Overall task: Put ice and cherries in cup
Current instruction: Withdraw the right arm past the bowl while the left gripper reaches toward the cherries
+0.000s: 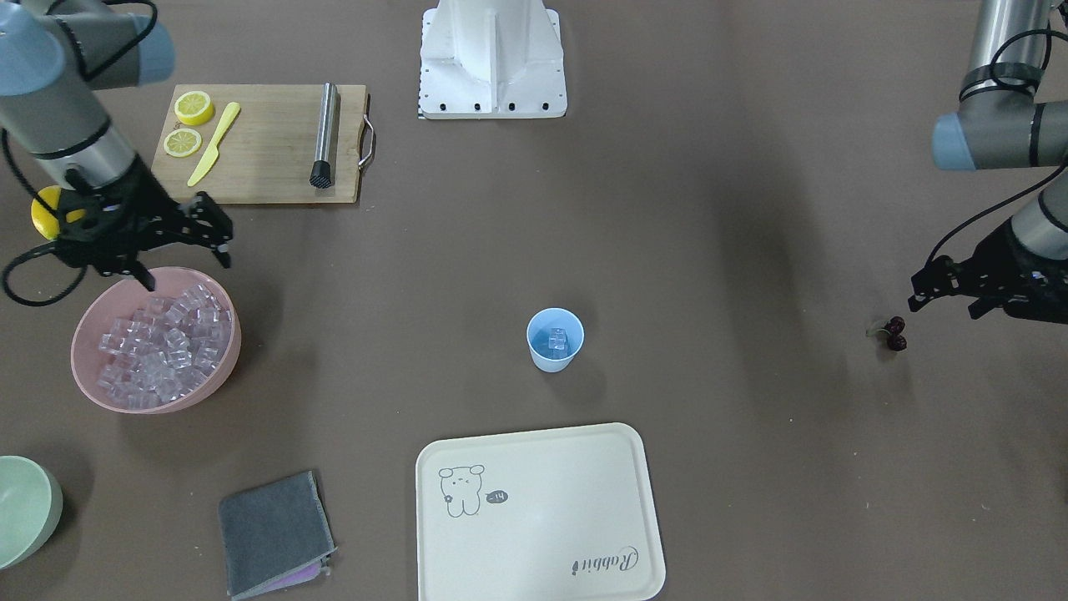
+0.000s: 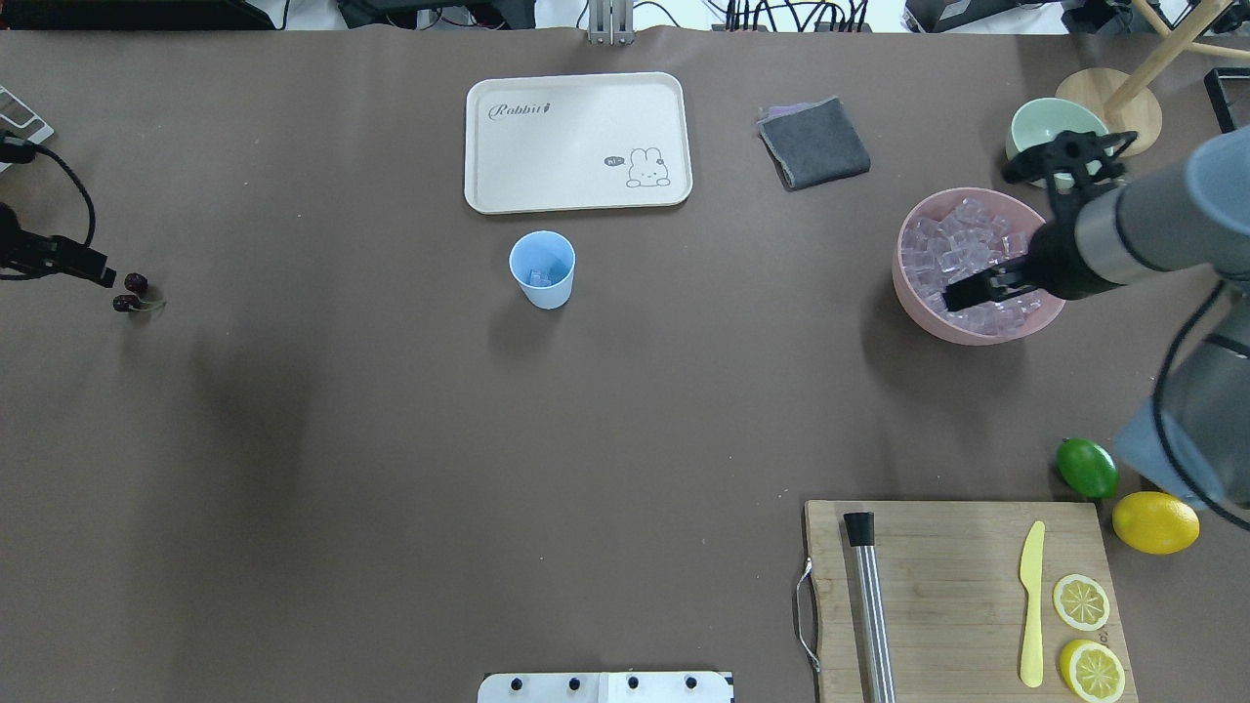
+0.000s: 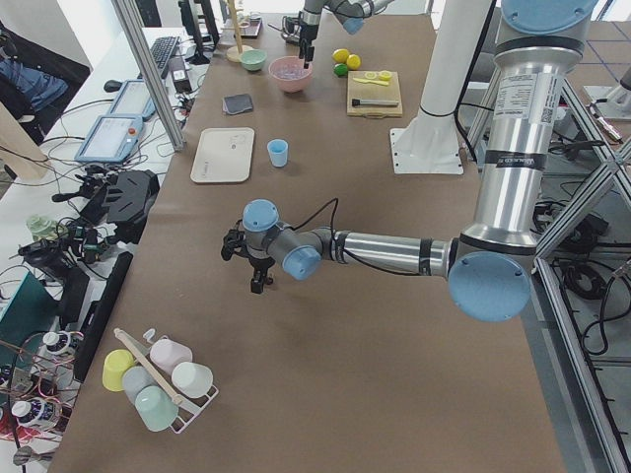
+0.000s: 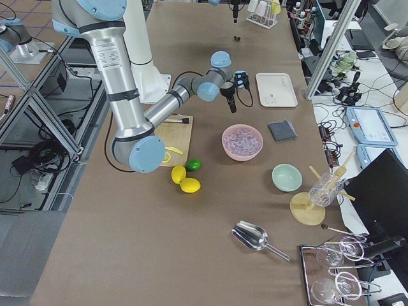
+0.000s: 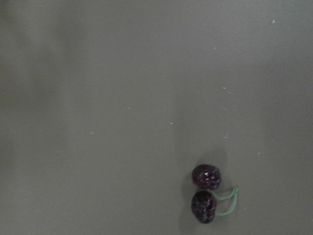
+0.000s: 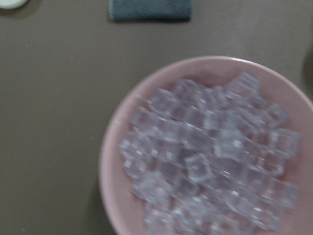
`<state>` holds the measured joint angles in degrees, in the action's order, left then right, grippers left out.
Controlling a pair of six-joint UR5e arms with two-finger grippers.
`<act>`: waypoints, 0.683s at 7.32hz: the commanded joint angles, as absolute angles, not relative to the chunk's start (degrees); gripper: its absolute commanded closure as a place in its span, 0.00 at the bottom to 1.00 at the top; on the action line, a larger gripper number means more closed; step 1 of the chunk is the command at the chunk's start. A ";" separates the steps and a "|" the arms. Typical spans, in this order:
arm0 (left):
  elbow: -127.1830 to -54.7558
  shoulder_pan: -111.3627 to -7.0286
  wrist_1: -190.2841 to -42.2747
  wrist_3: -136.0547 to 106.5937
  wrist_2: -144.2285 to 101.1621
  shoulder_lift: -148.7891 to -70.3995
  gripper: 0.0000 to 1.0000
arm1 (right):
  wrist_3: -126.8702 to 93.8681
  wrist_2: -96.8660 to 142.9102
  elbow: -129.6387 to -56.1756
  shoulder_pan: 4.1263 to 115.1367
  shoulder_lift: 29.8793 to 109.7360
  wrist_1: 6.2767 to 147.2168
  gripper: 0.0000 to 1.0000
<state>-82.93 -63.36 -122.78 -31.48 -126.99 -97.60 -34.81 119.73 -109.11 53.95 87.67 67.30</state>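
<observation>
- the left claw (image 1: 943,307) hangs low at the desk (image 2: 391,439)'s left end, its fingers spread and holding nothing.
- the cherries (image 2: 130,293) lie on the bare desk just beside that claw's tips, near the left edge and well apart from the cup.
- they look light, small and round, so likely to roll or squirt out of a hard pinch. the thin green stems (image 5: 227,200) look too flimsy to hold, so a gentle pinch across one cherry seems the safer hold.
- the cup (image 2: 542,268) stands upright mid-desk, just beside the tray (image 2: 576,98)'s near edge, with a few cubes already inside. it looks light enough to tip if bumped.
- the ice (image 2: 952,244) is heaped in the pink bowl (image 2: 900,273) towards the desk's right end.
- the cubes look hard, smooth and slippery. take one by two flat faces, from the top of the heap.
- the right claw (image 1: 185,265) hovers over that bowl, spread wide and empty.
</observation>
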 commanded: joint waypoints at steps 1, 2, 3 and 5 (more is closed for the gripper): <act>-79.72 -60.38 -123.49 -31.56 -125.24 -100.46 0.10 | -19.05 131.71 -104.79 67.53 100.06 58.40 0.01; -77.98 -60.38 -124.27 -31.20 -125.16 -100.72 0.11 | -14.55 135.58 -103.37 72.46 102.89 57.14 0.01; -76.39 -60.38 -125.93 -31.20 -125.16 -100.72 0.16 | -10.50 137.96 -101.88 76.25 104.57 57.13 0.01; -75.32 -59.60 -126.48 -31.46 -125.24 -101.34 0.49 | -3.63 140.70 -98.98 83.28 106.42 57.65 0.01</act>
